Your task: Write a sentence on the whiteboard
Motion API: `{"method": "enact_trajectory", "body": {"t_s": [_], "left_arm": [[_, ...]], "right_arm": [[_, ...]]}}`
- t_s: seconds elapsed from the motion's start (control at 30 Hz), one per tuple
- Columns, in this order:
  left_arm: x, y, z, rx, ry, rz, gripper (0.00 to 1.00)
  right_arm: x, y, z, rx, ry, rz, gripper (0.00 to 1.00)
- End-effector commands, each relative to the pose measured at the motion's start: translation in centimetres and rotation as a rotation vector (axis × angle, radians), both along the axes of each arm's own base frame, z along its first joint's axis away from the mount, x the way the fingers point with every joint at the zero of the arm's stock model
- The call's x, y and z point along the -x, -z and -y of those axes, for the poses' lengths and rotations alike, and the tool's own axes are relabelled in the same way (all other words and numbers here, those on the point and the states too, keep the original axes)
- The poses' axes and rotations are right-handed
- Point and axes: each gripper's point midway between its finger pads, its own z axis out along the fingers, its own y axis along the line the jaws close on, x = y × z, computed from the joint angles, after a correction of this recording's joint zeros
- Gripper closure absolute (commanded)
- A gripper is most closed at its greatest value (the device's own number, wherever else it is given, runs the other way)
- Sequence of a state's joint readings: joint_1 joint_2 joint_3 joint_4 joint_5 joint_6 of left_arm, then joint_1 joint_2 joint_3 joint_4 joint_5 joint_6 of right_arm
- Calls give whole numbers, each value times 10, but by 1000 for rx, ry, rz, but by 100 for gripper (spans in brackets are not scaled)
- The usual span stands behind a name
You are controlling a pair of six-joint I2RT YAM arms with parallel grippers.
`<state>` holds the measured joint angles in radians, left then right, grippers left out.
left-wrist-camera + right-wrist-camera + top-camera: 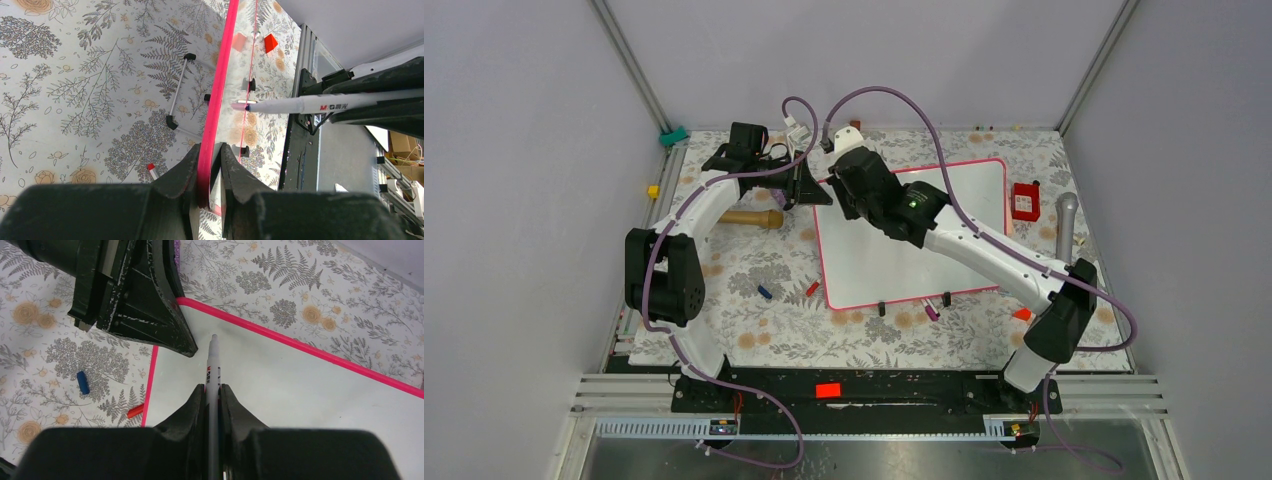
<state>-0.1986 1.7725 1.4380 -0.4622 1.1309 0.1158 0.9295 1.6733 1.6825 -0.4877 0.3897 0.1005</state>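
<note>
Your left fingers (pixel 181 172) pinch the pink frame (pixel 217 95) of the whiteboard (pixel 874 260) at its far-left corner, nearly closed on it. Your right fingers (pixel 194 407) are clamped on a white marker (pixel 213 360), tip pointing at that same corner. The whiteboard sits in the middle of the worktop (pixel 754 320).

The whiteboard (pixel 904 260) has a glossy white face, slick enough to mirror the tip of the marker (pixel 300 104). Its thin frame looks like smooth pink-red plastic. The marker barrel is smooth white plastic with a slight sheen. The left gripper (pixel 210 150) and the right gripper (pixel 212 389) are both matt black plastic, and the left one is scuffed with pale scratches along its edges. The arm shells (pixel 984 250) are shiny white plastic. The table cover (pixel 774 325) is a matt floral print; whether it is paper or cloth I cannot tell. A handle (pixel 749 218) is smooth and gold-brown. The rails (pixel 1124 390) look like dull silver metal.
</note>
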Motion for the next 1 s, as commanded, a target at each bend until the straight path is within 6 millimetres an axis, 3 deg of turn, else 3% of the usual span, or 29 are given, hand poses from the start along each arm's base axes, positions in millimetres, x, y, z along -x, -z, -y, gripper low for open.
{"method": "enact_trajectory", "body": {"t_s": [0.0, 0.6, 0.97], "left_arm": [[-15, 39, -8, -185, -59, 101, 92], [-15, 39, -9, -185, -56, 106, 92], [-15, 39, -8, -185, -55, 107, 92]], "right_arm": [[-7, -20, -2, -18, 23, 64, 100], [-13, 1, -4, 37, 41, 40, 100], [2, 18, 6, 44, 30, -14, 100]]}}
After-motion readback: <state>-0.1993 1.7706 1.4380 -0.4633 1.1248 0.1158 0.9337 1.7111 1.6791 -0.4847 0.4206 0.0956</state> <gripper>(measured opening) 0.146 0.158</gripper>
